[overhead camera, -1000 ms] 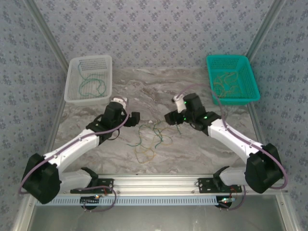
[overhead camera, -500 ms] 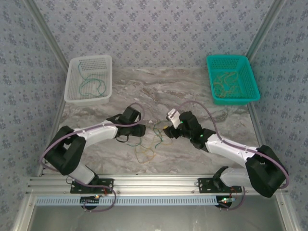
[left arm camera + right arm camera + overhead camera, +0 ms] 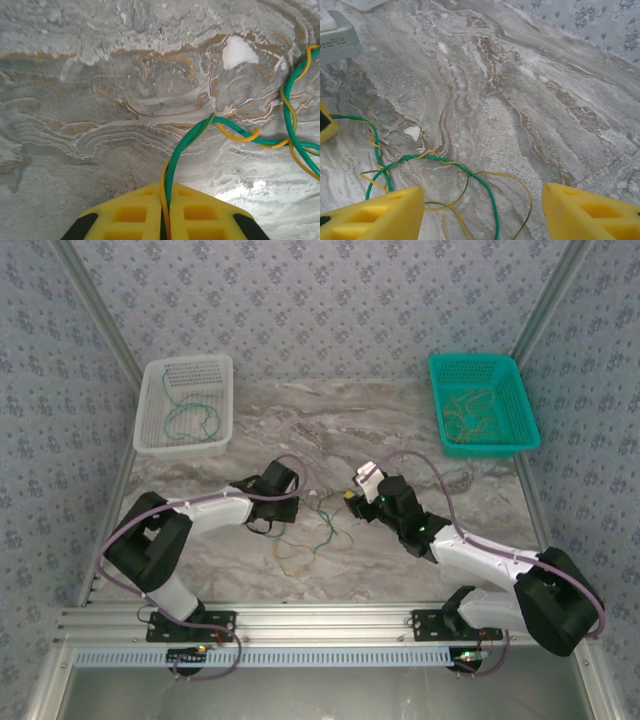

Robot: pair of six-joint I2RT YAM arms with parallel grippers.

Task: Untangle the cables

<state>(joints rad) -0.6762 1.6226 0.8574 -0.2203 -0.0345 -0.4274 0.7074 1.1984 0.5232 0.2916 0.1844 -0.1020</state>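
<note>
Where the marble table [image 3: 330, 420] meets the left wall, a white basket [image 3: 180, 449] sits at the far corner with green wires [image 3: 190, 420] coiled inside. Next, the left gripper [image 3: 296, 508] lies low over the marble. Its wrist view shows yellow fingers [image 3: 130, 215] clenched on one green and one yellow strand of the cables [image 3: 318, 532], which twist together and run off rightward. That tangle lies between the two grippers, nearer the front rail [image 3: 320, 618] than the baskets. The right gripper [image 3: 349, 502] sits at the tangle's right edge, jaws spread wide over a green loop [image 3: 487, 190]. Open marble stretches behind both arms to the back wall. At the far right, a teal basket [image 3: 490, 452] holds yellow wires [image 3: 475, 415].
</note>
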